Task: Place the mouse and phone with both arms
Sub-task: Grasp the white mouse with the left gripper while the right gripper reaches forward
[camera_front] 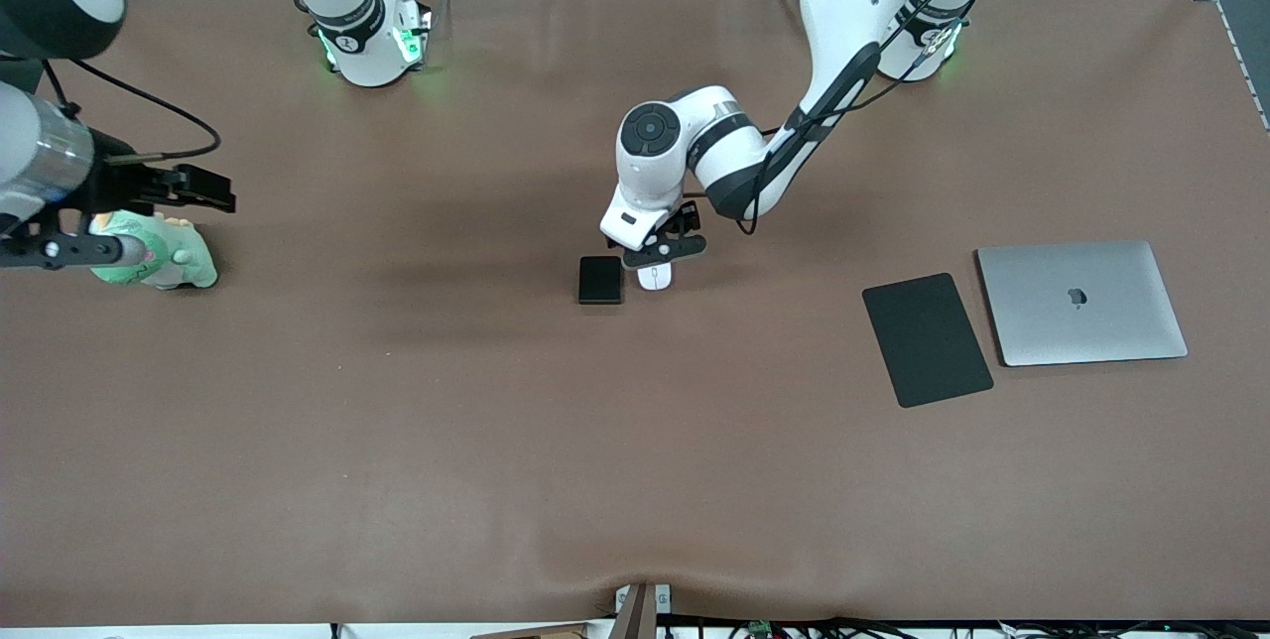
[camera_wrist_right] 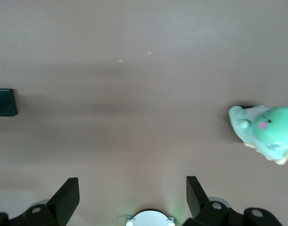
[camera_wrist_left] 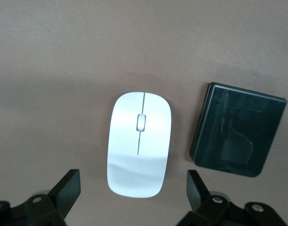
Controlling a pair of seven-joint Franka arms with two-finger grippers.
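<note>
The brown table (camera_front: 397,441) is carrying a closed silver laptop (camera_front: 1081,302) toward the left arm's end, with a black mouse pad (camera_front: 927,338) lying just beside it at its 9 o'clock in the front view. The left gripper (camera_front: 663,247) is hovering over the white mouse (camera_front: 655,276), fingers (camera_wrist_left: 68,190) spread wide on either side without touching it, and the black phone (camera_front: 600,279) is lying just beside the mouse at its 9 o'clock. The right gripper (camera_front: 149,217) is moving, fingers (camera_wrist_right: 66,197) spread and holding nothing, over a green plush toy (camera_front: 159,260) at the right arm's end.
</note>
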